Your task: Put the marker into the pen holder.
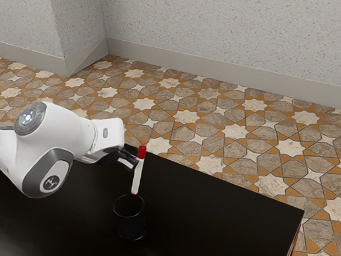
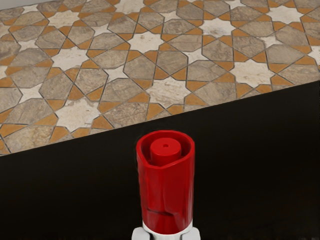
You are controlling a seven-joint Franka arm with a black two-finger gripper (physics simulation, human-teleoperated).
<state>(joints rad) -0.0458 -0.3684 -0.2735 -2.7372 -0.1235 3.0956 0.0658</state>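
Observation:
In the exterior view my gripper point(image 1: 135, 160) is shut on the marker point(image 1: 136, 179), gripping it near its red end. The marker is almost upright, red end up, white body hanging down. Its lower end appears at the far rim of the dark pen holder point(image 1: 133, 226); whether it is above the opening or behind it, I cannot tell. The holder stands on the black table. In the wrist view the marker's red end point(image 2: 167, 192) rises from the lower edge, with a little white below it.
The black table point(image 1: 211, 210) extends toward the exterior view's right, where its edge and corner show. Beyond it lies the patterned tile floor point(image 1: 234, 131), with a speckled wall point(image 1: 224, 32) behind.

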